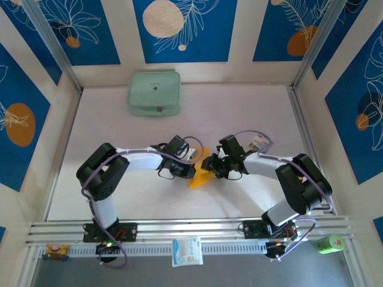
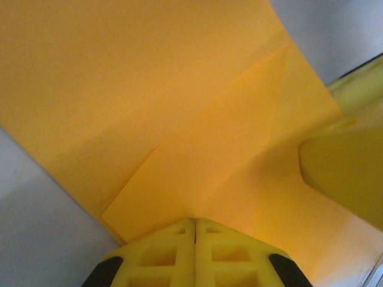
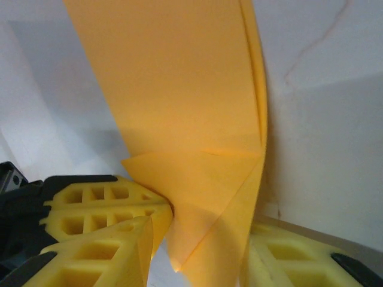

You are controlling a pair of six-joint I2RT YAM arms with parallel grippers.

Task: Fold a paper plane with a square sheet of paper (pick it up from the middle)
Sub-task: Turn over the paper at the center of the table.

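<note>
The square sheet of paper (image 1: 199, 174), orange-yellow and partly folded with diagonal creases, lies on the table between my two grippers at the table's middle. My left gripper (image 1: 190, 170) is shut on its lower edge; in the left wrist view the yellow pads (image 2: 179, 251) meet with the paper (image 2: 179, 89) pinched in the seam. My right gripper (image 1: 213, 168) faces it from the right. Its jaws stand apart in the right wrist view, with the folded paper (image 3: 179, 89) resting on the table in the gap of the right gripper (image 3: 197, 239). The left gripper's fingers (image 3: 102, 200) show beside it.
A pale green zipped pouch (image 1: 154, 93) lies at the back of the table. A small striped card (image 1: 258, 142) lies just behind the right arm. A white-and-blue packet (image 1: 187, 250) and a green object (image 1: 329, 243) sit by the front rail (image 1: 191, 228).
</note>
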